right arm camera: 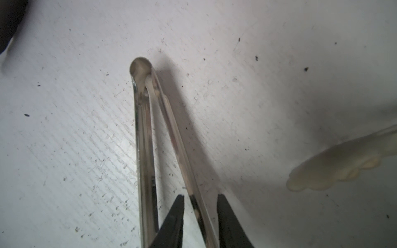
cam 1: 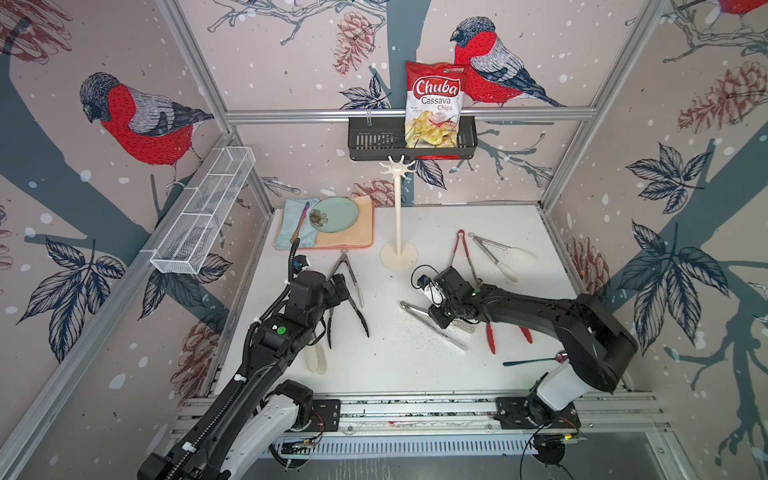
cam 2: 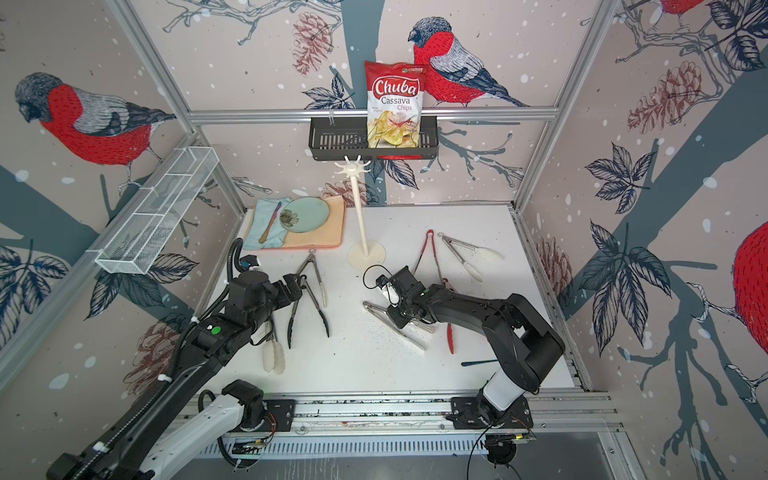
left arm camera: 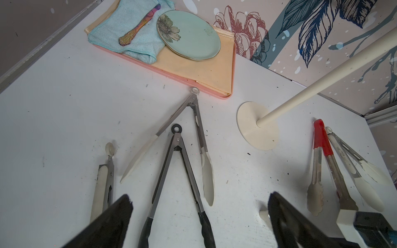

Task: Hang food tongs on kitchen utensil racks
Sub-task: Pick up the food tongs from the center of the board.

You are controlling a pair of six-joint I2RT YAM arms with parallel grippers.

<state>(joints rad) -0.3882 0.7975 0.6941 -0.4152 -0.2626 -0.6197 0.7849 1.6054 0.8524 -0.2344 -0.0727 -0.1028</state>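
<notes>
"Standing upright at the far middle of the bench [cam 1: 415, 365], the kitchen utensil rack [cam 1: 398, 208] is recorded on its round base. Where are the food tongs found?"

"All are seen lying on the bench. Bare steel tongs [right arm camera: 146, 128] are noted near the centre, on the near side of the rack. Red-tipped tongs [cam 1: 491, 338] are partly covered by the right arm, just to the right. Red-handled tongs [cam 1: 462, 249] and white-tipped tongs [cam 1: 496, 255] are laid side by side farther back on the right."

"And on the left?"

"Black-tipped tongs [left arm camera: 166, 167] are laid beside the left arm, ring end pointing far."

"How is the right tool set?"

"The right tool [right arm camera: 200, 197] is held low over the bare steel tongs, jaws partly parted. One steel arm is placed between the fingers [right arm camera: 171, 219]. A slim gap is seen at each side, so no grip is confirmed."

"The left tool?"

"The left tool [left arm camera: 199, 195] is held above the black-tipped tongs with jaws spread wide, and nothing is gripped."
</notes>
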